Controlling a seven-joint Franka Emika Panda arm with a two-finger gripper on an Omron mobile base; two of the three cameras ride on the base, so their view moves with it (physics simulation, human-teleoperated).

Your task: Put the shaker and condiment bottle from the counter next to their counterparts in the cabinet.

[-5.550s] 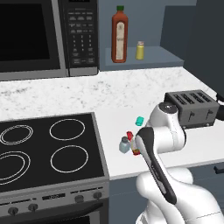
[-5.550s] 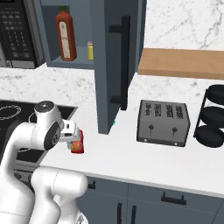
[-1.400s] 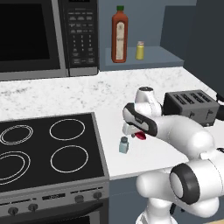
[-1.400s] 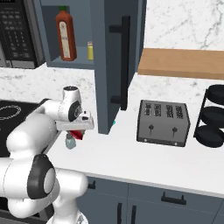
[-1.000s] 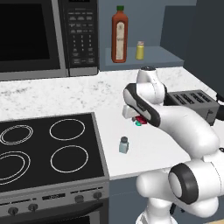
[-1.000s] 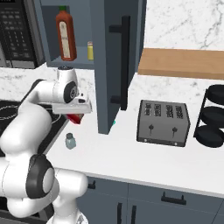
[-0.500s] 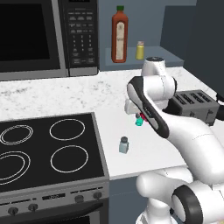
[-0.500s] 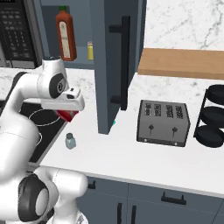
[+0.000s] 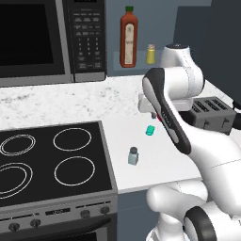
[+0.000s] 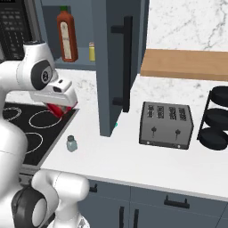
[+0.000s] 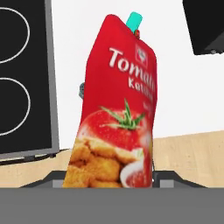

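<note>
My gripper point(image 10: 61, 106) is shut on the condiment bottle point(image 10: 57, 109), a stubby red bottle held in the air above the counter point(image 10: 133, 160), between the stove and the cabinet point(image 10: 81, 65). In the hand view the condiment bottle point(image 11: 118, 109) stands between the fingertips, tilted slightly. The shaker point(image 9: 133, 156) point(image 10: 71, 143) stands upright near the counter's front edge, beside the stove. On the cabinet's ledge point(image 9: 141, 66) stand the counterparts: the tall orange-red bottle point(image 9: 128, 37) point(image 10: 66, 34) and the yellow shaker point(image 9: 150, 54) point(image 10: 91, 51).
A tiny teal cylinder point(image 9: 149, 130) lies on the counter. The black microwave point(image 9: 37, 37) hangs at the left above the stove point(image 9: 47, 160). The open cabinet door point(image 10: 120, 62) juts out right of the niche. A toaster point(image 10: 165, 124) and a black rack point(image 10: 218, 120) stand farther right.
The gripper has risen from the counter with the condiment bottle and swung back towards the cabinet. The shaker and the teal cylinder have stayed put.
</note>
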